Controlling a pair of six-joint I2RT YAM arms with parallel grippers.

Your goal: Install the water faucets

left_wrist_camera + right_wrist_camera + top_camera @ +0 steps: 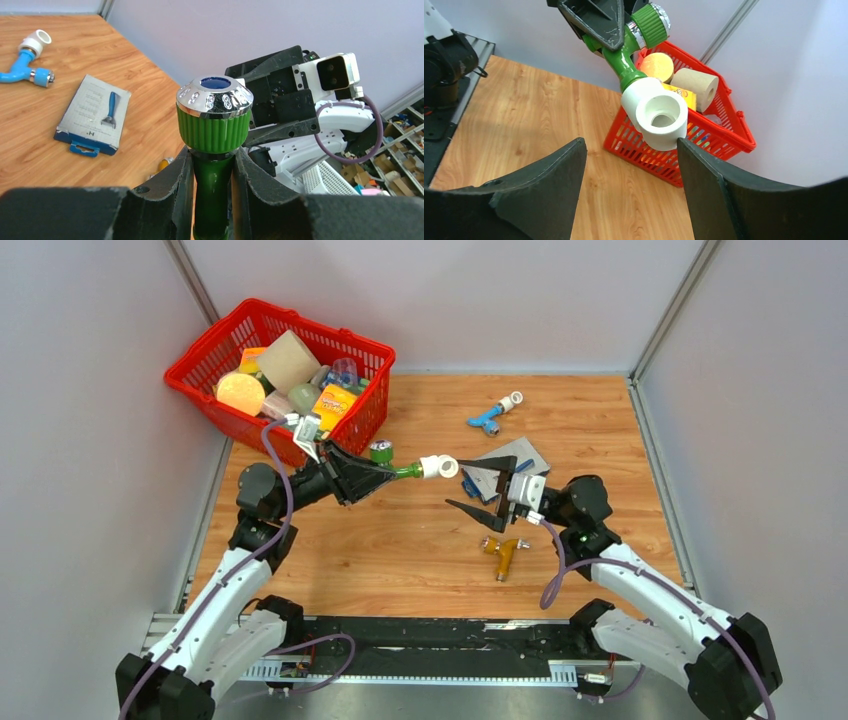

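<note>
Top external: green faucet (pixel 405 472) lengthwise rightward

A wooden bench (pixel 400 540) is seen, boxed in by plain grey walls. A red mesh basket (pixel 365 415) is parked up at about 10 o'clock and it's stuffed pretty full. A cardboard roll (pixel 288 360) is perched on top, an orange glowing ball-ish thing (pixel 240 393) is tucked at the roll's 8 o'clock, and a yellow packet (pixel 335 402) is wedged at its 4 o'clock. A flat grey packet (pixel 522 452) showing a blue razor is laid just off centre toward 3 o'clock. A white elbow fitting (pixel 438 467) is held up off the bench at the packet's 9 o'clock, with its open socket turned toward 3 o'clock.
</note>
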